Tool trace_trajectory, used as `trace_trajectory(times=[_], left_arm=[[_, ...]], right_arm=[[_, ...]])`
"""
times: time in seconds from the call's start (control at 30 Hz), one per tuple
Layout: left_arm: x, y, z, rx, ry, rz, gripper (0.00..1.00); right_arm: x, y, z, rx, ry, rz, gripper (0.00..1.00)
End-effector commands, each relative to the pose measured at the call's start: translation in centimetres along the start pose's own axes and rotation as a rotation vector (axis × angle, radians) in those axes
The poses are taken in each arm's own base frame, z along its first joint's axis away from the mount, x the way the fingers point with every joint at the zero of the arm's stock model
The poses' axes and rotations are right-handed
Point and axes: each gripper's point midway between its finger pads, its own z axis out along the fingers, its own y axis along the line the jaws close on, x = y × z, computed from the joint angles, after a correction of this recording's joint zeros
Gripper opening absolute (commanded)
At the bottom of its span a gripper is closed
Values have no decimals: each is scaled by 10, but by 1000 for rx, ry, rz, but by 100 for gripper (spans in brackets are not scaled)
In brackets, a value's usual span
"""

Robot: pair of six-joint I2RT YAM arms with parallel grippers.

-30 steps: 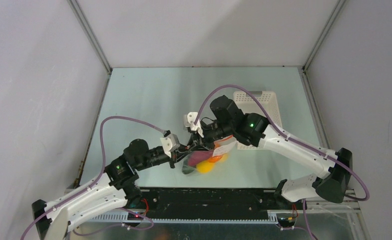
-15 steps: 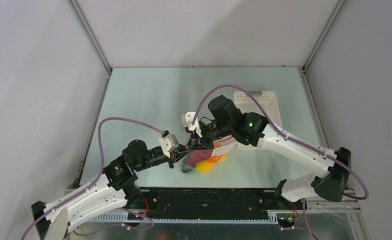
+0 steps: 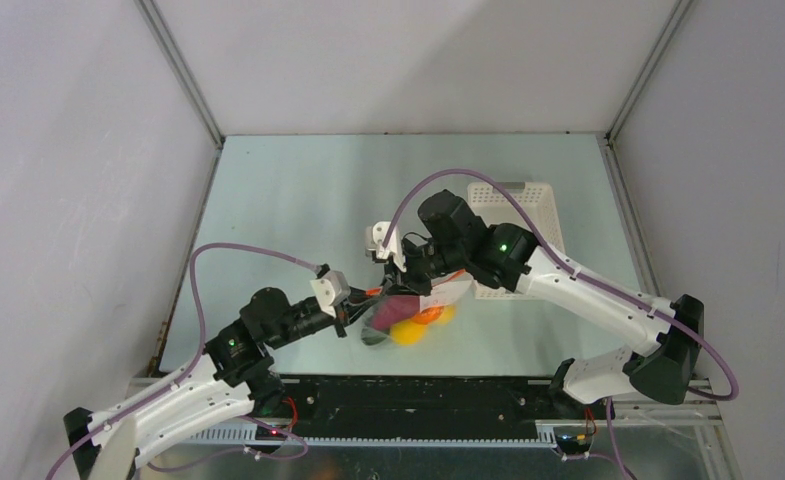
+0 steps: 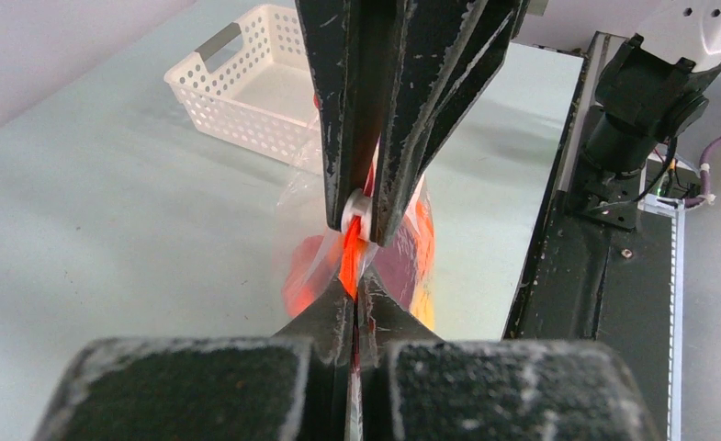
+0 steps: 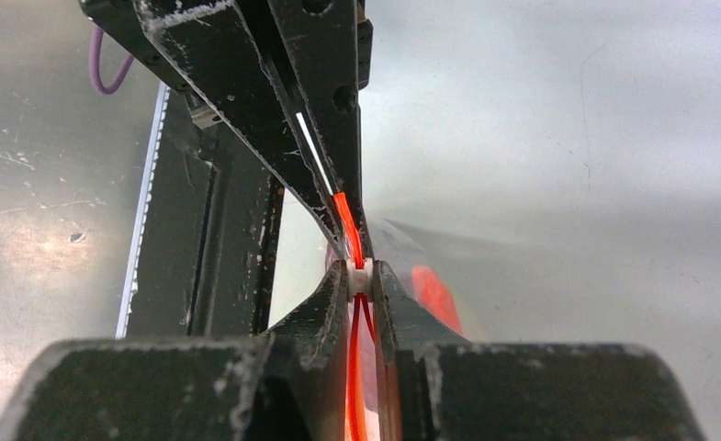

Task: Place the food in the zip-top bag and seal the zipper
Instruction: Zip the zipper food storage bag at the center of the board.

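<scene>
Bag (image 3: pixel 400 312) with food (image 3: pixel 410 334) sat near the worktop (image 3: pixel 298 200) front edge, between the arms. Left gripper (image 4: pixel 352 296) clamped tight on the zipper (image 4: pixel 346 262). Right gripper (image 5: pixel 361 276) was pinched on the white slider (image 4: pixel 358 209), tip to tip with left. The strip ran gripper to gripper, so sealing likely needs a pull along that line.

My left gripper (image 3: pixel 356 308) and right gripper (image 3: pixel 400 280) meet almost tip to tip at the zipper (image 3: pixel 372 291); the zip-top bag (image 3: pixel 386 328) lies just beneath them, food (image 3: pixel 410 334) inside; a white basket (image 3: pixel 528 215) sits behind my right gripper.
</scene>
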Motion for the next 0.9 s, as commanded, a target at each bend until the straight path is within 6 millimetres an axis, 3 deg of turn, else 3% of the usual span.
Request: trace_trajectory(times=[0.0,0.27,0.87], left_arm=[[-27,6,-1,-37,-103,7,0],[-28,36,-7,-220,-131,-40,0],[-21,60,-11,-357,-117,-50,0]], right_arm=[[10,-10,-20,79,58,2,0],[23,-20,-33,150,106,32,0],[40,-25,-59,238,130,83,0]])
